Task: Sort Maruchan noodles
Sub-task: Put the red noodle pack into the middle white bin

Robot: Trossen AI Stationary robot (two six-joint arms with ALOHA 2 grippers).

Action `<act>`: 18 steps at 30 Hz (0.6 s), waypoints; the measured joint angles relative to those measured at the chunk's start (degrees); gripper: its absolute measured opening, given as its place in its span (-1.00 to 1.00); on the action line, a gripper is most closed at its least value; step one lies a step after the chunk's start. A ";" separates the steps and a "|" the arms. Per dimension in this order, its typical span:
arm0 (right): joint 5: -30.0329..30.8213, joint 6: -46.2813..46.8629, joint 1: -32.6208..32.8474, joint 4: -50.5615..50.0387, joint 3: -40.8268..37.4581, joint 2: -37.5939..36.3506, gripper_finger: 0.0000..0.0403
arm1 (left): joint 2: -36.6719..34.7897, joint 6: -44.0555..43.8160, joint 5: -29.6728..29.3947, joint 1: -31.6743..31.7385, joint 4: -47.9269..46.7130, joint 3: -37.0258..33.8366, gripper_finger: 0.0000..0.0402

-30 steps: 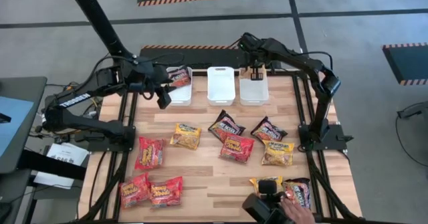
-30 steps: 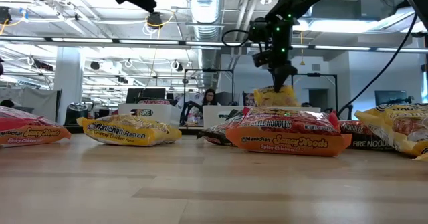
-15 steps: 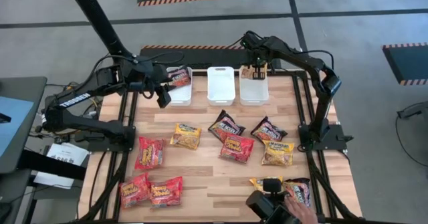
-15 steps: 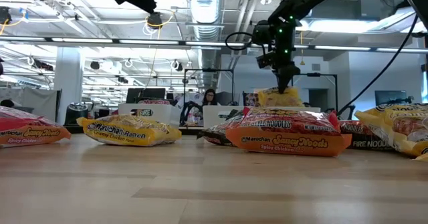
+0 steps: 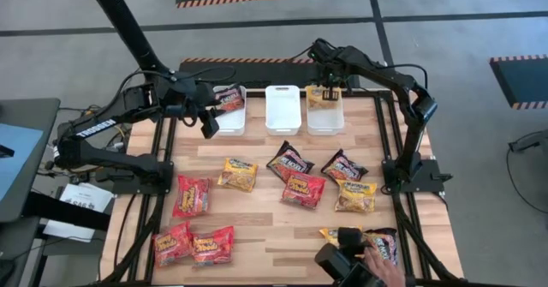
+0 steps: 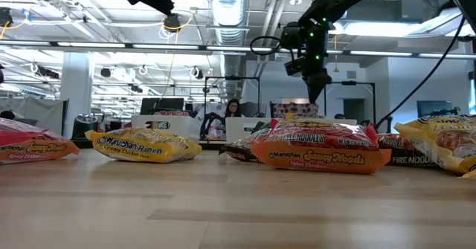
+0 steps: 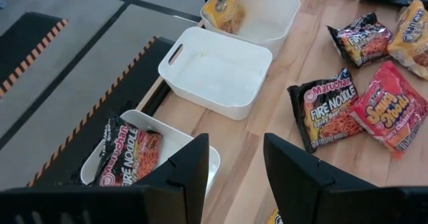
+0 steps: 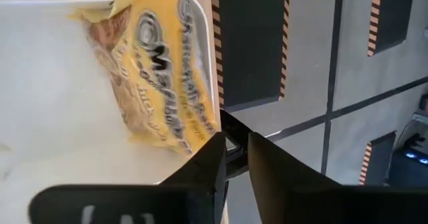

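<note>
Bins run along the far edge of my table, and I read them left to right. The left bin holds one dark Fire Noodle packet, propped against its wall. My left gripper hangs just beside that bin, its fingers parted around nothing. The middle bin is bare inside. The right bin is where the change is: a second ago my right gripper held a yellow packet pinched above it; now the packet has dropped away from the fingers and lies tilted against the far wall, inside the bin. In the right wrist view the fingers stand slightly apart with a slim gap and nothing between them, so I read this as a completed release. That makes two packets sorted, one dark, one yellow, each in its own bin.

The rest wait on the table: three red packets at the left, a yellow chicken packet, then a central group of dark, red and yellow ones. At the near edge a person's hand rests by two more packets. I judge the middle bin is for red.
</note>
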 joint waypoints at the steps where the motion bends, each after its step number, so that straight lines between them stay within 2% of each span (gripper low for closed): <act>1: 0.00 0.37 0.00 0.01 0.00 0.00 -0.52 | 0.00 0.00 -0.01 0.00 -0.02 0.00 -0.34; 7: 0.35 5.22 0.50 -0.64 0.17 0.00 -0.44 | 0.00 0.00 -0.02 0.00 -0.07 0.00 -0.34; 18: 0.22 9.93 7.50 -12.68 5.78 -0.05 -0.43 | 0.00 -3.73 0.46 -0.02 -0.63 0.24 -0.34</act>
